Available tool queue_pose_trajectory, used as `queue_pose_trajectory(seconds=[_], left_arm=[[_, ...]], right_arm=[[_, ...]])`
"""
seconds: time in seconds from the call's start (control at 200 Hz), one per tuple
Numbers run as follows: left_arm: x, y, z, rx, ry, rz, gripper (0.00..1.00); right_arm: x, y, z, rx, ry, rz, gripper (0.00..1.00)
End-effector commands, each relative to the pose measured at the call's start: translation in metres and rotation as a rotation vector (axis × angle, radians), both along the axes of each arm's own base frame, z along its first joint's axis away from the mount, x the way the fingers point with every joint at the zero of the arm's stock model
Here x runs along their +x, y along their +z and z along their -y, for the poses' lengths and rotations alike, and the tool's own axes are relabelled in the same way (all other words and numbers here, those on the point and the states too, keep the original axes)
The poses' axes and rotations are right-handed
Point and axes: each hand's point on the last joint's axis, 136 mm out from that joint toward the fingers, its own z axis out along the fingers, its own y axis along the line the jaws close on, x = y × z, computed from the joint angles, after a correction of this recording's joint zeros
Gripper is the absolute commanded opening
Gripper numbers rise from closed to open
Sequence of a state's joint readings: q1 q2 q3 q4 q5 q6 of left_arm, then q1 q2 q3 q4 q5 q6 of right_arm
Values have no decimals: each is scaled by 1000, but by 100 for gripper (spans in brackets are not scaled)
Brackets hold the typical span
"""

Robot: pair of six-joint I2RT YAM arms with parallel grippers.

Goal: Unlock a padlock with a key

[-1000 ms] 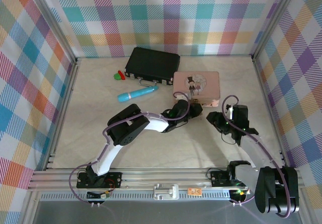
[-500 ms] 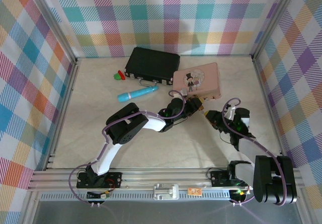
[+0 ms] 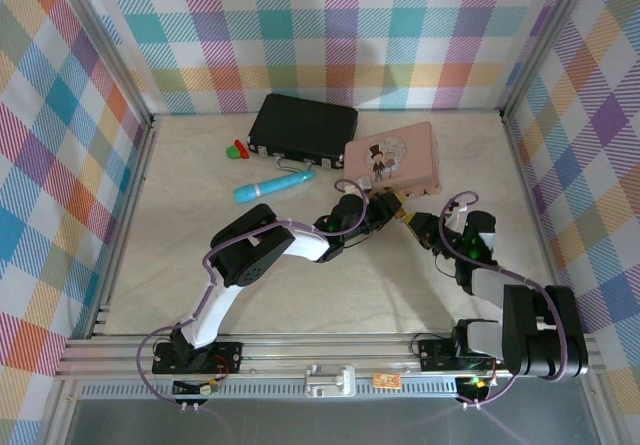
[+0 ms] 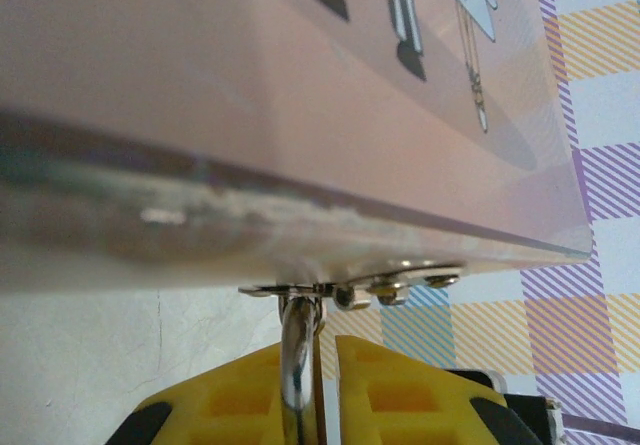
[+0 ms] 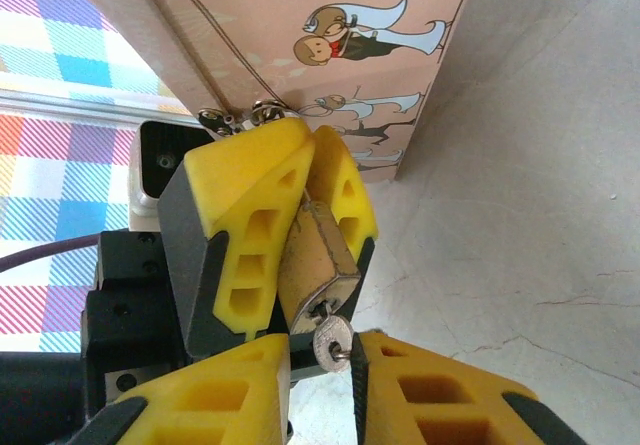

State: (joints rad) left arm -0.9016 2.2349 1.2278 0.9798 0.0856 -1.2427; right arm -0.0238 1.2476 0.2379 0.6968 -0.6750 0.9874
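Widest first: on the pale table [image 3: 190,255] the pink tin [image 3: 392,157] lies at the back right, with both arms crowded against its near edge. Now the left gripper [image 4: 326,360]: squeezed tight on the padlock [image 5: 318,257], yellow fingers pinning the brass body, and the silver shackle [image 4: 296,365] runs up between them to the tin's hasp [image 4: 350,290]. Below it, the right gripper [image 5: 322,365] has its jaws a narrow gap apart, bracketing the key [image 5: 333,342]. One pad touches the key's head, but a firm pinch? Can't tell. The key itself sticks out of the padlock's bottom end.
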Motion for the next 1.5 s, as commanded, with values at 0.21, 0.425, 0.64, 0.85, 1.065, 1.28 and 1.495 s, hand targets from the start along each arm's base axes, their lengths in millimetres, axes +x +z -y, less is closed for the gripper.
queue_pose_trajectory(seconds=[0.21, 0.425, 0.64, 0.85, 1.065, 1.28, 1.495], left_arm=[[-8, -15, 1, -34, -21, -126, 0], [-9, -15, 0, -47, -16, -129, 0], [-11, -13, 2, -66, -16, -127, 0], [-15, -14, 3, -81, -19, -127, 0], [-15, -14, 3, -86, -17, -116, 0], [-14, -10, 3, -149, -20, -12, 0], [-19, -2, 19, -211, -45, 84, 0]], right_arm=[[5, 2, -9, 44, 27, 15, 27], [9, 8, -10, 51, 20, 29, 14], [13, 7, -13, 121, -2, -18, 11], [17, 16, -15, 180, -51, -37, 16], [14, 19, -11, 218, -95, -107, 0], [11, 39, -11, 446, -169, -311, 0], [12, 74, 7, 903, -375, -481, 0]])
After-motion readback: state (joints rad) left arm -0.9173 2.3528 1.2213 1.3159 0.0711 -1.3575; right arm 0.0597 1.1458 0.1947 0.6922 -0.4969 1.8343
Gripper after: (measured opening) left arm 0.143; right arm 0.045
